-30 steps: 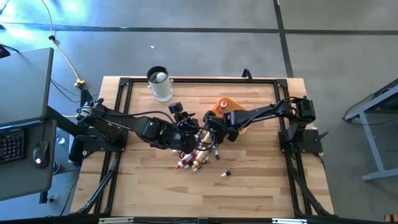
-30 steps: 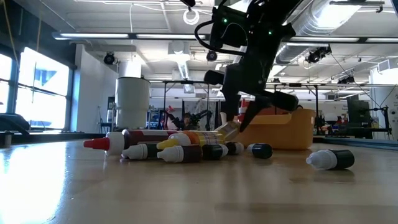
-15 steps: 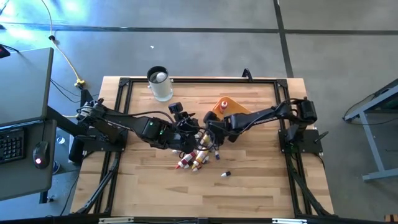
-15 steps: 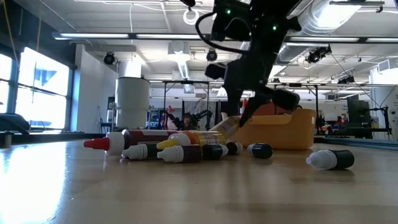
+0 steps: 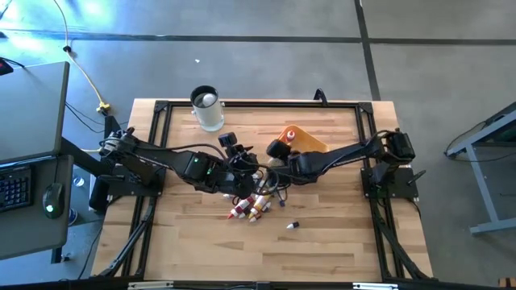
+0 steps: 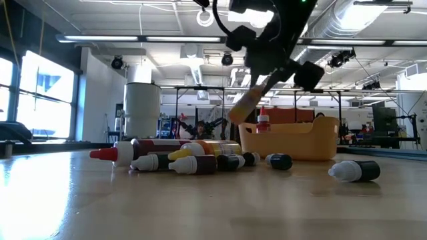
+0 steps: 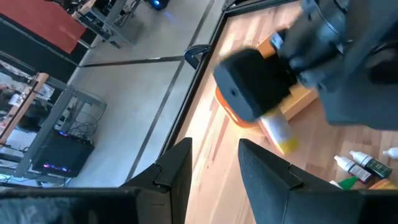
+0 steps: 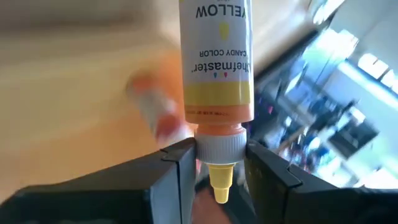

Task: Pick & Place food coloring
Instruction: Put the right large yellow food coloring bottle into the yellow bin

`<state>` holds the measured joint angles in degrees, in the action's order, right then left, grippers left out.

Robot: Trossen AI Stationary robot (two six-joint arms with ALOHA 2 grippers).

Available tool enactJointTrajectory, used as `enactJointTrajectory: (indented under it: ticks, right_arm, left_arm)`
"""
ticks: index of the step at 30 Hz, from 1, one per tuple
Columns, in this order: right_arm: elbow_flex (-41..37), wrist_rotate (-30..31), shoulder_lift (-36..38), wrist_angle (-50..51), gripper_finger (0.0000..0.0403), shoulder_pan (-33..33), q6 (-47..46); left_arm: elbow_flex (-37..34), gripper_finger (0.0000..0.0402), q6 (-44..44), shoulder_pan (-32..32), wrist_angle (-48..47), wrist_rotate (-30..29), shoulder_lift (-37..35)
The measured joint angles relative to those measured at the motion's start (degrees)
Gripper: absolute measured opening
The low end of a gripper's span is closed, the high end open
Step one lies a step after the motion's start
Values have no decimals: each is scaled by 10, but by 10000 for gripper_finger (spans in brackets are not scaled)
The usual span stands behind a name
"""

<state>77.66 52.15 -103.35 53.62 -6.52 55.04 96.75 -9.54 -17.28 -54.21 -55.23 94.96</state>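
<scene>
Yellow food coloring bottle (image 8: pixel 216 62) is clamped at its white collar between the two dark fingers (image 8: pixel 171 171) of the right gripper (image 6: pixel 267 63), and its label reads "YELLOW" and "CANDY COLOR". In the low view this bottle hangs tilted in the air, above the table (image 5: pixel 339 234) and just to the left of the orange-yellow tray (image 6: pixel 293 140), touching nothing else. One small bottle with a red cap (image 6: pixel 263 121) stands upright inside the tray. The other food coloring bottles lie in a pile (image 6: pixel 180 157) on the wood, near the middle of the table and to the left of the tray; in the high view this pile (image 5: pixel 254 205) is just on the near side of both grippers. Two bottles lie apart from the pile: a dark one (image 6: pixel 280 161) close to it, and one with a white cap (image 6: pixel 353 171) more to the right and nearer, which the high view shows alone on the bare wood (image 5: pixel 293 226). The left gripper (image 5: pixel 242 173) is over the far left edge of the pile, and its fingers (image 7: pixel 177 168) stand apart with nothing between them. A tall white canister (image 5: pixel 206 109) with a dark rim stands at the far edge of the table, well apart from the bottles. Left of the table there is a desk with a keyboard (image 5: pixel 14 189) and a mouse (image 5: pixel 52 199).
</scene>
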Motion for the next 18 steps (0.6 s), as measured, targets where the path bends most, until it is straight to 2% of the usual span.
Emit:
enactJointTrajectory:
  ticks: [8,12,18]
  right_arm:
    - [20,39,0,204,109,14,-104]
    - [20,-8,0,237,109,43,-128]
    - [20,-13,0,236,109,90,-101]
  left_arm:
    - [0,129,1,0,-17,-28,0]
    - [0,129,0,0,-17,-29,0]
    - [0,129,0,0,-17,-30,0]
